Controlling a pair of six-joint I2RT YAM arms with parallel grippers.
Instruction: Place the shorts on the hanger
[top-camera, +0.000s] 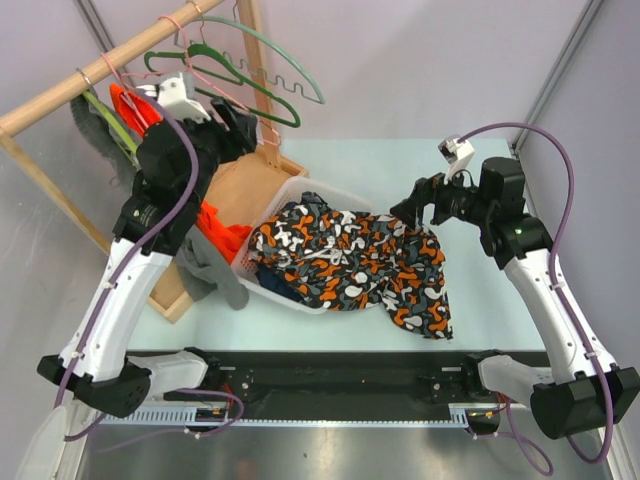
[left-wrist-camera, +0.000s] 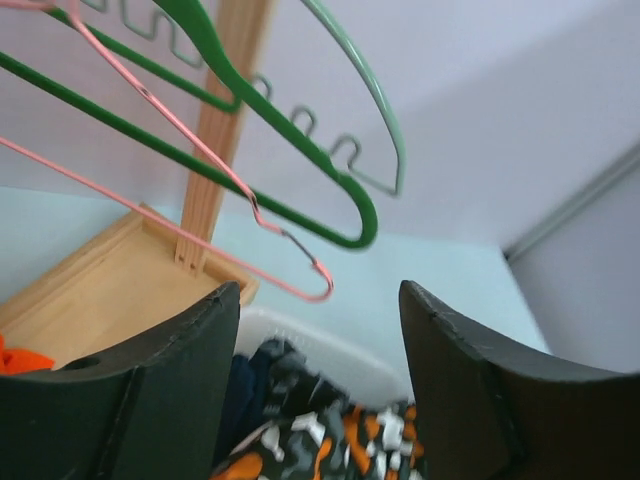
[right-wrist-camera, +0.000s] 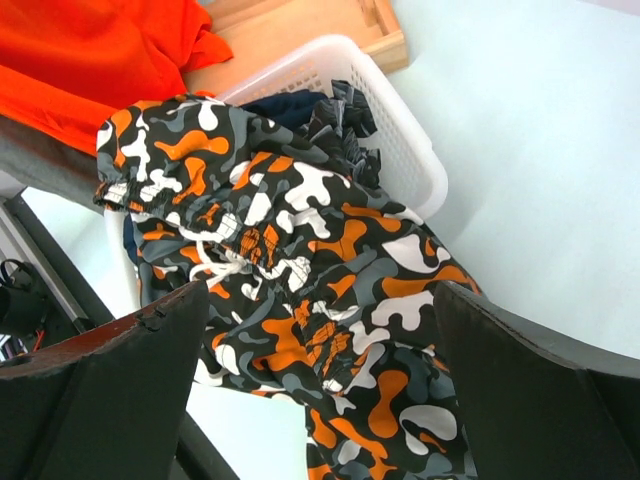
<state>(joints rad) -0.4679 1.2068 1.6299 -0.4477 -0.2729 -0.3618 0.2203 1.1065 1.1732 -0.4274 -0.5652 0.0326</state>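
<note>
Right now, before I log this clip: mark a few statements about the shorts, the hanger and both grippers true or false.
1. The shorts hang on the pink hanger. False: they lie draped over the white basket and onto the table.
2. The right gripper is open above the shorts. True.
3. The left gripper is shut on the hanger. False: it is open and empty, near the hanger.
4. The hanger hangs from the wooden rod. True.
</note>
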